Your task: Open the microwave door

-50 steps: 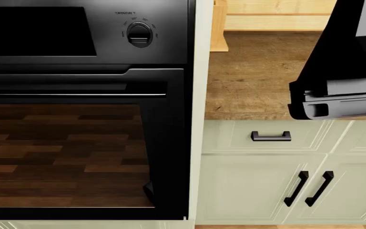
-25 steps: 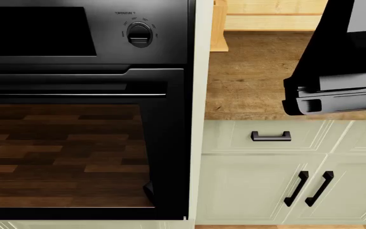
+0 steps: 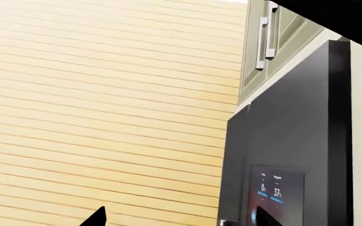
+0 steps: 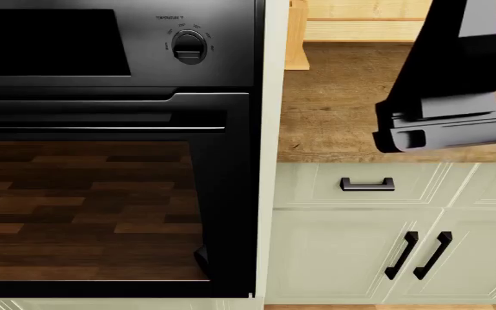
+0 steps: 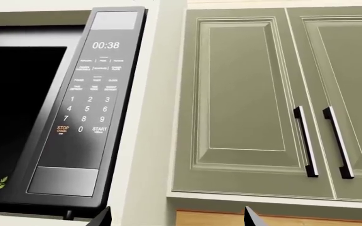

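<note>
The microwave (image 5: 74,113) shows in the right wrist view, built in beside green cabinets. Its door is open, showing the dark inside beside the keypad panel (image 5: 92,101), whose clock reads 00:38. My right gripper (image 5: 176,219) is open and empty, its two black fingertips (image 5: 103,217) just showing, held apart from the microwave and aimed at the white strip beside the panel. My left gripper (image 3: 179,219) is open too, facing a yellow slatted wall (image 3: 105,103). The head view shows no microwave, only my right arm (image 4: 454,123) raised at the right.
A black wall oven (image 4: 110,194) with a knob (image 4: 188,46) fills the head view's left. A wooden counter (image 4: 343,110) sits over white drawers and doors (image 4: 369,239). Green cabinet doors with bar handles (image 5: 322,141) flank the microwave. A black fridge (image 3: 294,155) faces the left wrist.
In the head view my right arm has shifted a little left and upward. The oven, counter and cabinets have not moved.
</note>
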Available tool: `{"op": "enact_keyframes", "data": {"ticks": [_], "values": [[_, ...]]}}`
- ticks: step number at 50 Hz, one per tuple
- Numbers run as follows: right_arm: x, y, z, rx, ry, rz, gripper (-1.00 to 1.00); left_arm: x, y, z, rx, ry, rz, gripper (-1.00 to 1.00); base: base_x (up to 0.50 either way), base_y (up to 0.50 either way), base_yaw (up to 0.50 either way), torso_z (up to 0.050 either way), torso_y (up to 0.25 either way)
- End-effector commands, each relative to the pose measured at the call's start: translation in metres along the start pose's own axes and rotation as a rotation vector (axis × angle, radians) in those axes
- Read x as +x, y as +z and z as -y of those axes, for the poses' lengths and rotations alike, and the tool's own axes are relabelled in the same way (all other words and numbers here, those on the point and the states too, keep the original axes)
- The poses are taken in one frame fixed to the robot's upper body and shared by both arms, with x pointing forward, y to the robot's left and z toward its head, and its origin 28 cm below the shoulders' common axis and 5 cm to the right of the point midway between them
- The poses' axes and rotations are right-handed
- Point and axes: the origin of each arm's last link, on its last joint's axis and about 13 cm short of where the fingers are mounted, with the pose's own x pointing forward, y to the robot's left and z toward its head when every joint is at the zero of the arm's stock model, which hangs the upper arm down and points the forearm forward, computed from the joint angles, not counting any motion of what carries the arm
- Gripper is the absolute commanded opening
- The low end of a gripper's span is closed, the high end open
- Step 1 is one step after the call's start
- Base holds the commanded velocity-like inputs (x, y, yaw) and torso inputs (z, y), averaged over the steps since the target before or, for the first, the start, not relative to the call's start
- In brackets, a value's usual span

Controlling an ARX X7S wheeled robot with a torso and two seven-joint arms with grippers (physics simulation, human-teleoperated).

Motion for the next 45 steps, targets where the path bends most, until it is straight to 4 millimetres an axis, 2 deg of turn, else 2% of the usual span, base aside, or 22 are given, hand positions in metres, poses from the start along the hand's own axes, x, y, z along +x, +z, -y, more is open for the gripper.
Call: {"op": "enact_keyframes", "data": {"ticks": [1, 22, 45], "values": [[0.001, 0.002, -0.002, -0.002, 0.006, 0.002, 1.00, 0.025, -0.015, -0.014, 0.104, 0.059, -0.015, 1.00, 0.00, 0.00, 0.00, 0.000, 0.000], [0.005, 0.001, -0.005, -0.008, 0.011, 0.005, 1.00, 0.065, -0.042, -0.026, 0.318, 0.150, -0.059, 1.00, 0.00, 0.00, 0.00, 0.000, 0.000], [0.011, -0.001, -0.011, -0.021, 0.026, -0.005, 1.00, 0.092, -0.065, -0.059, 0.539, 0.244, -0.099, 1.00, 0.00, 0.00, 0.00, 0.000, 0.000]]}}
